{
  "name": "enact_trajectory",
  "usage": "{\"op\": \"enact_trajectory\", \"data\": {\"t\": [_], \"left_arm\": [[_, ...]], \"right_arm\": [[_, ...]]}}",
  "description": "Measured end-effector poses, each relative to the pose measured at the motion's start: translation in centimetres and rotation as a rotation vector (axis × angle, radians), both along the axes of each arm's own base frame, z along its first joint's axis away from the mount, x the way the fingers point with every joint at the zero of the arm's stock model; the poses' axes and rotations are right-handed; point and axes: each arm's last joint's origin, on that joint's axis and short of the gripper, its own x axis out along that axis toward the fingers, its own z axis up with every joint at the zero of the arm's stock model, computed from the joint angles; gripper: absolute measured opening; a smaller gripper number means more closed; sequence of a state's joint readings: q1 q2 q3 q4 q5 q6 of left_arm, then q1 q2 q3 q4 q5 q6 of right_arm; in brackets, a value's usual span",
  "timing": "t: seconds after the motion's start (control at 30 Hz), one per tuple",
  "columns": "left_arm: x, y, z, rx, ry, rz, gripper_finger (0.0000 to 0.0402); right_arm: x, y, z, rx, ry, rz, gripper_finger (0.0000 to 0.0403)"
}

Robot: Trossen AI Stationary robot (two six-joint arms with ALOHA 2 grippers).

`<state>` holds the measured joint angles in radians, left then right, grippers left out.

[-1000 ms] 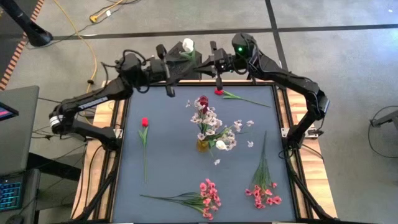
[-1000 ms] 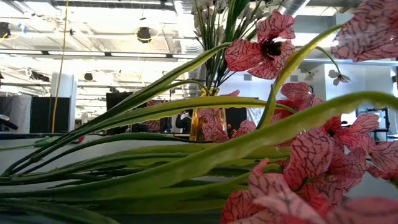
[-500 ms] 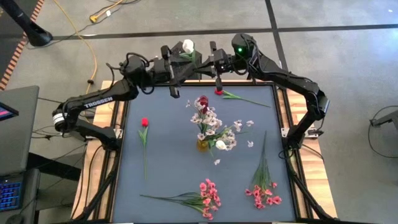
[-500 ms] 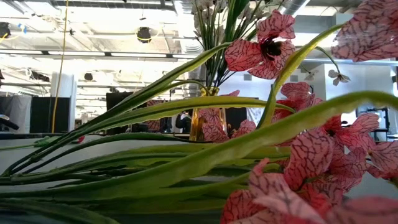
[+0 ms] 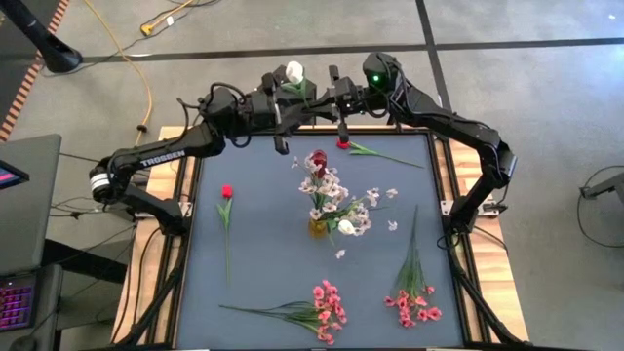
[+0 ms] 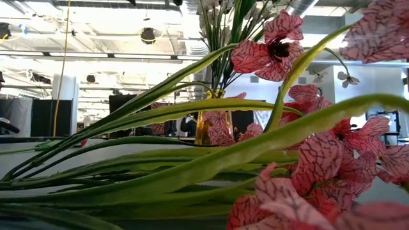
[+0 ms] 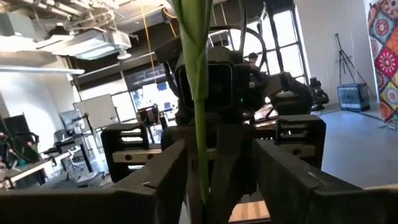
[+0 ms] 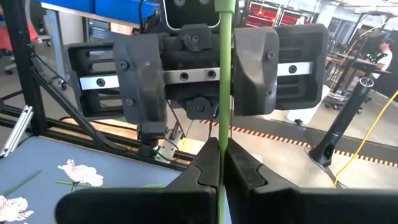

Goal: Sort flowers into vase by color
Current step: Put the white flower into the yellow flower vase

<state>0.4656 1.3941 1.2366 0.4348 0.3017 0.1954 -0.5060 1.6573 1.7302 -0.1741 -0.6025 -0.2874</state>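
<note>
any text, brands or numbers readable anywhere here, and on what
"TROSSEN": white letters on the left arm, high view.
Monitor and keyboard beside the table in the high view: too small to read.
Nothing readable in the low or wrist views.

The table has a matt grey-blue top, seemingly cloth or rubber, with bare wood along its sides. On it, the flowers have thin fabric-like petals and smooth plastic stems. Above the table's far edge, both arms look like matt black plastic.
</note>
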Motion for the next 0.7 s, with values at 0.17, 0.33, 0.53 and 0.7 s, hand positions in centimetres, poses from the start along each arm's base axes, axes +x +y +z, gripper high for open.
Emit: {"op": "enact_trajectory", "data": {"t": [0.17, 0.33, 0.53, 0.7], "left_arm": [[0.01, 0.11, -0.08, -0.015, 0.005, 0.033, 0.0113], [-0.02, 0.2, -0.11, -0.004, 0.01, 0.064, 0.0021], [-0.01, 0.2, -0.13, 0.001, 0.012, 0.068, 0.0003], [-0.05, 0.22, -0.1, 0.008, 0.013, 0.073, 0.0001]], "right_arm": [[0.0, 0.0, -0.01, -0.006, 0.0, 0.001, 0.0034], [0.0, 0.0, -0.04, -0.048, -0.001, 0.004, 0.0052], [0.03, 0.08, -0.05, -0.056, -0.001, 0.007, 0.0074], [-0.07, 0.06, -0.02, -0.053, 0.002, 0.006, 0.0114]]}}
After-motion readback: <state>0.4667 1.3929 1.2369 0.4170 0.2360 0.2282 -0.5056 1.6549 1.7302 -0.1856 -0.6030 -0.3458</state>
